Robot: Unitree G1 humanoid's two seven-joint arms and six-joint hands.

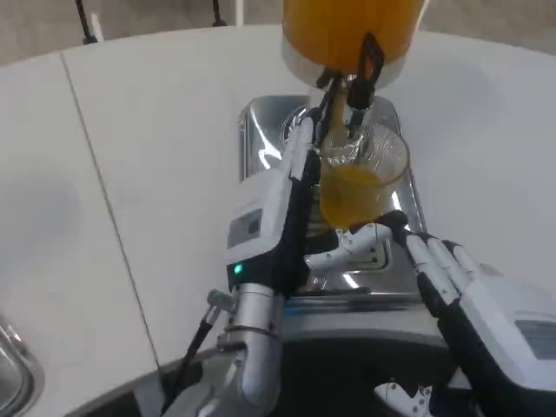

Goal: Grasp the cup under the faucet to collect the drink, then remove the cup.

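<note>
Left robot hand [300, 165]: my fingers reach the clear cup; grip unclear.
Right robot hand [434, 261]: mine, open near the clear plastic cup [365, 178] of orange drink under the faucet [352, 87].

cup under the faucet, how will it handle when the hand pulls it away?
The clear cup looks about half full of orange drink, so probably bottom-heavy but apt to slosh if jerked. Its smooth clear wall may be slippery. The left robot hand is at its side; tipping seems possible.

A white table [156, 130] fills the scene, a thin seam crossing its left part. Beyond the table's far edge lies greyish floor [35, 26] (dark stand legs rest there).
</note>
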